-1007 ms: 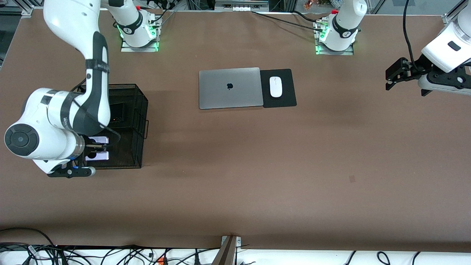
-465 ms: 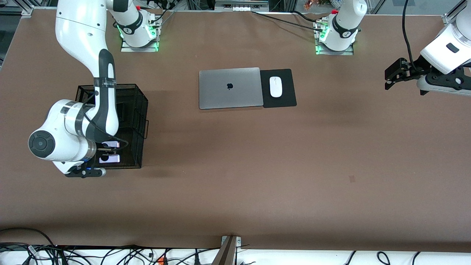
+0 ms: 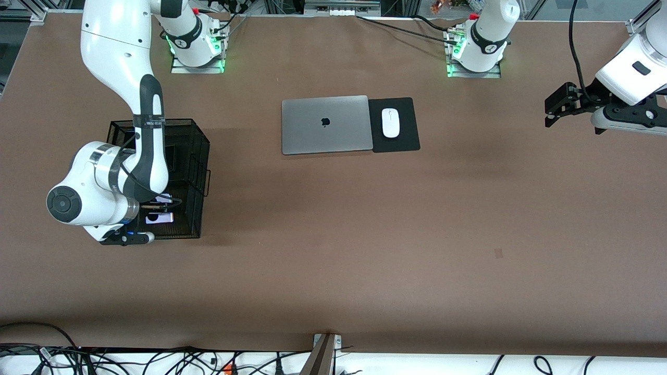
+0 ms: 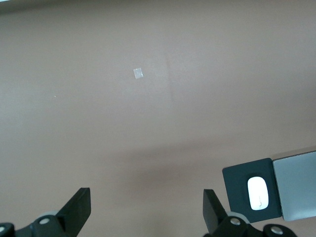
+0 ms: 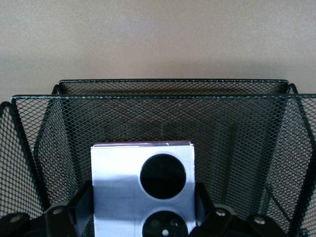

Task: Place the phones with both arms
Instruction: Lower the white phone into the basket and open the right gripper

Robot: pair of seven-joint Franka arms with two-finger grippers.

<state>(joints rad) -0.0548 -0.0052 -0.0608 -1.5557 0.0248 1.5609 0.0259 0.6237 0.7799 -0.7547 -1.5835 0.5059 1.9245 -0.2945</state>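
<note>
Right pincer (image 5: pixel 143 210) grips glossy squarish phone (image 5: pixel 143 187) over mesh basket (image 5: pixel 247 128).

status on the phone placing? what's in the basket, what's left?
Done: one dark phone already lies in the mesh basket. In hand: the right gripper holds the lavender-white phone inside the basket, not yet released. The left gripper waits open over bare table at its own end. No third phone is visible, so what is left is unclear.

Front view: high, facing both bases. Left wrist: looks down, far off; shares laptop (image 3: pixel 325 124) at 4 o'clock. Right wrist: close inside mesh basket (image 3: pixel 200 156).
</note>
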